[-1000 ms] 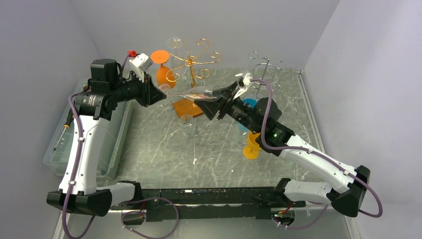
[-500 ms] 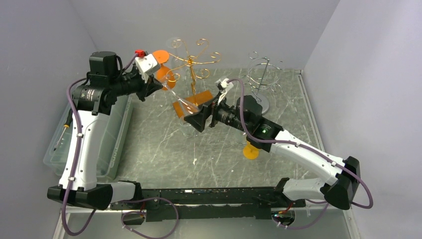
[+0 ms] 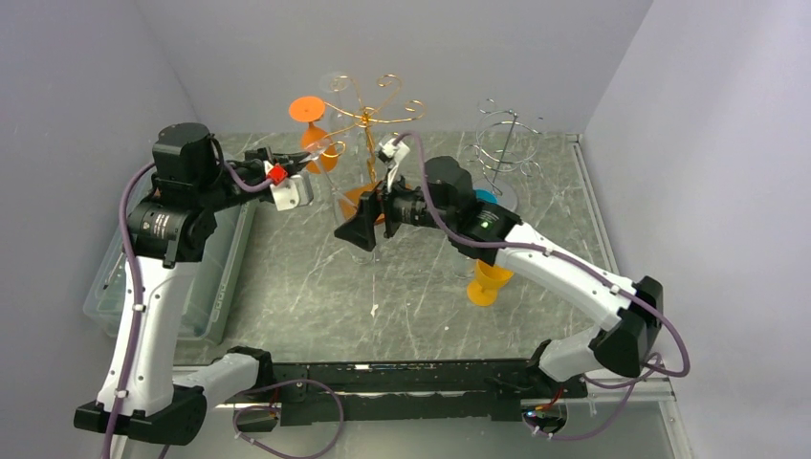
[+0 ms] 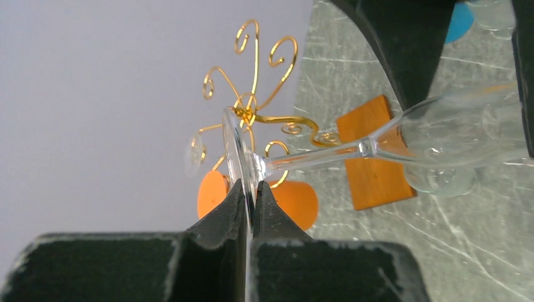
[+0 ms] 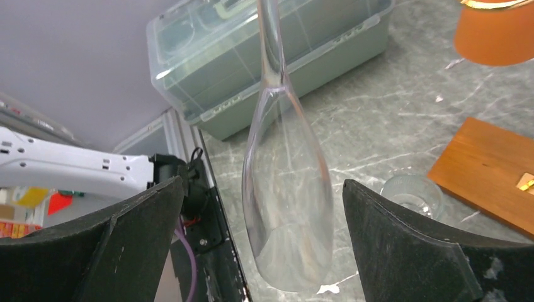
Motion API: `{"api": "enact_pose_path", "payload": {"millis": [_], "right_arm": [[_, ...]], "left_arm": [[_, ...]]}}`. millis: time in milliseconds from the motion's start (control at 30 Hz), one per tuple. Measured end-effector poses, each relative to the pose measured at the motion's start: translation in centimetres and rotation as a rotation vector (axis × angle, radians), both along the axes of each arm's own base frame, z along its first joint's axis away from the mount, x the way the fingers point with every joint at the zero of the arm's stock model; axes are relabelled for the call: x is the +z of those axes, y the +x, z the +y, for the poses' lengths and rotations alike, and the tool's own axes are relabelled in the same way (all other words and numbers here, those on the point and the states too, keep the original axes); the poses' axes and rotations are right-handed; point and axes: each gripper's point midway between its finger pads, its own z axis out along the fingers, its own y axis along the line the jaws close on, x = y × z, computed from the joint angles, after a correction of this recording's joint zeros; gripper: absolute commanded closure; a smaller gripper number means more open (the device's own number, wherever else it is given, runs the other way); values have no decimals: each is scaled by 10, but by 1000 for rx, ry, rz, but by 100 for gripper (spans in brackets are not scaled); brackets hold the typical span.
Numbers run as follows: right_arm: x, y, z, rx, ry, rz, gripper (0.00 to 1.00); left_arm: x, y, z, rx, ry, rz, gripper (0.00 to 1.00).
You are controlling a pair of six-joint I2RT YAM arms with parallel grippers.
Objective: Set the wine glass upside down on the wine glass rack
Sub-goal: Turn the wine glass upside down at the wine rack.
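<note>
Left gripper (image 4: 250, 189) fingers are pinched shut on the rim of the foot of the wine glass (image 4: 441, 135). The right gripper (image 5: 262, 185), which carried the bowl a second ago, has sprung fully open and now only flanks the bowl, gripping nothing. The glass hangs tilted bowl-down in the air above the table (image 3: 316, 287), on the near side of the gold rack (image 3: 365, 119), foot to the left. The handover looks complete, leaving the left arm to carry the glass bowl-down and slide its stem into one of the rack's hooks.
</note>
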Motion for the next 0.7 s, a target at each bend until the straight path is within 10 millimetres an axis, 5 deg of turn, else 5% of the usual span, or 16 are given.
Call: {"api": "enact_pose_path", "payload": {"millis": [200,367,500,700], "right_arm": [[-40,-1,13,73,-96,51,13],[-48,2,11,60,-107,21,30],[-56,10,2,-3,-91,-31,41],[-56,23,1,-65,-61,-113,45]], "left_arm": [[13,0,-4,-47,40,-120,100],[15,-2,-7,-75,54,-148,100],[14,-2,-10,-88,58,-154,90],[20,-1,-16,-105,60,-191,87]]}}
